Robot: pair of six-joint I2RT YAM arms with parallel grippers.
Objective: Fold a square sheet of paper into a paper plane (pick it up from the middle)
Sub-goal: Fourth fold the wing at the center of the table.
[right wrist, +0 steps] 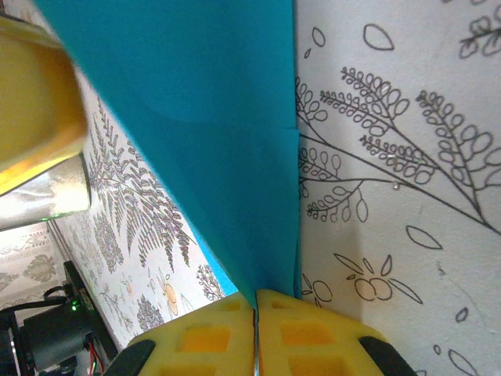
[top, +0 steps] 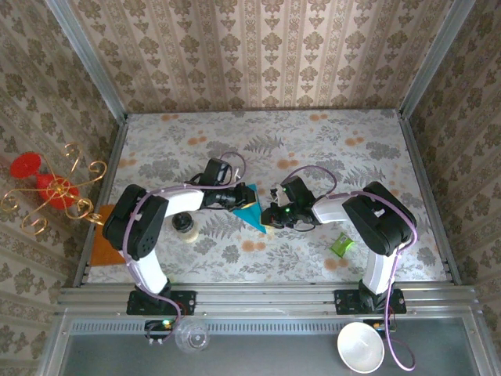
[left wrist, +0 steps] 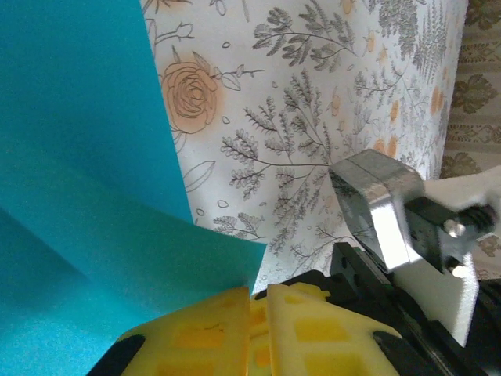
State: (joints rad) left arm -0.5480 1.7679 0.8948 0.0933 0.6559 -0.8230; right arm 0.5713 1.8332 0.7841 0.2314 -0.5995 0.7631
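Floral table (top: 352,157), teal paper (top: 252,211), tip pointing nearward

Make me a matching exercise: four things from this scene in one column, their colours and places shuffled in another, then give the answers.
1 paper
2 wrapper
3 mat
4 bowl

A white, on the near ledge
B teal, in the middle of the table
C orange, at the table's left edge
D green, beside the right arm

Pairs: 1-B, 2-D, 3-C, 4-A

Your left arm (top: 145,227) and right arm (top: 380,219) are black with white base links (top: 149,274) and lilac cables (top: 239,162); left hand (left wrist: 257,296) and right hand (right wrist: 256,301) wear yellow pitted fingers (left wrist: 313,329).
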